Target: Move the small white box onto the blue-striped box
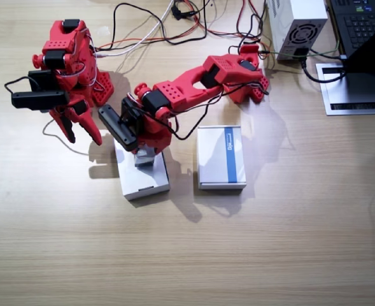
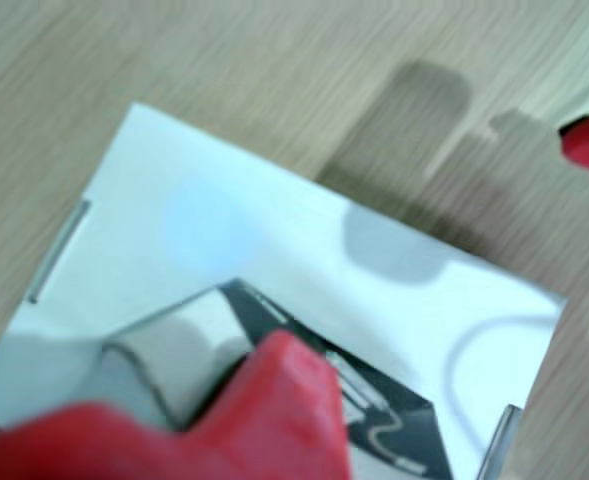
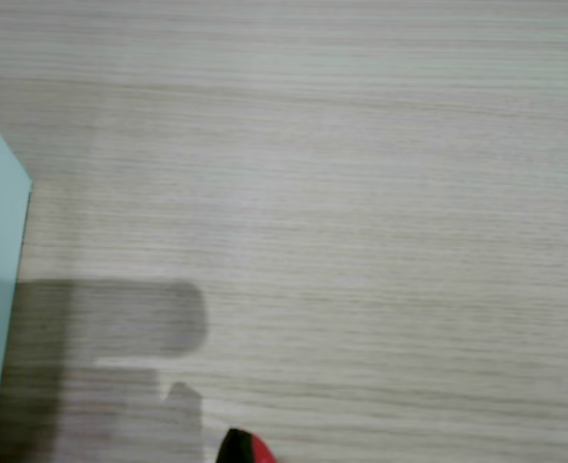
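While the left gripper (image 1: 144, 153) clamps the small white box (image 1: 144, 157) atop the plain white box (image 1: 142, 175), the blue-striped box (image 1: 221, 157) lies bare; right gripper (image 1: 79, 131) jaws apart

Bare table (image 1: 289, 242) beyond the blue-striped box (image 1: 221, 157) — seemingly unobstructed.

You see the small white box (image 1: 145, 156), a tiny pale carton with a dark edge, resting on the plain white flat box (image 1: 144, 178), while the blue-striped box (image 1: 221, 157) lies flat just beside it.
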{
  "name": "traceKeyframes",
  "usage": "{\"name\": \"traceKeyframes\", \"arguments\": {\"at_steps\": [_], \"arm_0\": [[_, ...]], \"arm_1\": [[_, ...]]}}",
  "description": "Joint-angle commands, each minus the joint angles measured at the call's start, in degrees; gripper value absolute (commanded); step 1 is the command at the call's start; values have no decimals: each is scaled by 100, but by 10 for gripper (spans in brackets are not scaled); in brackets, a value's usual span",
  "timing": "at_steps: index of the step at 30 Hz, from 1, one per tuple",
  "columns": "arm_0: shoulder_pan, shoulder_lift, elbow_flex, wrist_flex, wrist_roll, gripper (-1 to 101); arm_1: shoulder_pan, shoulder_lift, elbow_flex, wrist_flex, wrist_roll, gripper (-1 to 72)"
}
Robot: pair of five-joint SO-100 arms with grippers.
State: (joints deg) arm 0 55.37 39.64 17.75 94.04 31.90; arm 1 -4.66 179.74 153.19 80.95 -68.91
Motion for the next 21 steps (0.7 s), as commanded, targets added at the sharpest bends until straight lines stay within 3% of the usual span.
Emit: {"name": "traceKeyframes", "arguments": {"at_steps": [1, 9, 21], "arm_0": [[185, 167, -158, 185, 123, 130], [-229, 1582, 800, 185, 185, 124], [-2470, 5177, 5370, 185, 932, 141]], "arm_1": [[0, 167, -53, -9, -44, 458], [-220, 167, -70, -149, 202, 458], [-817, 167, -448, -114, 791, 465]]}}
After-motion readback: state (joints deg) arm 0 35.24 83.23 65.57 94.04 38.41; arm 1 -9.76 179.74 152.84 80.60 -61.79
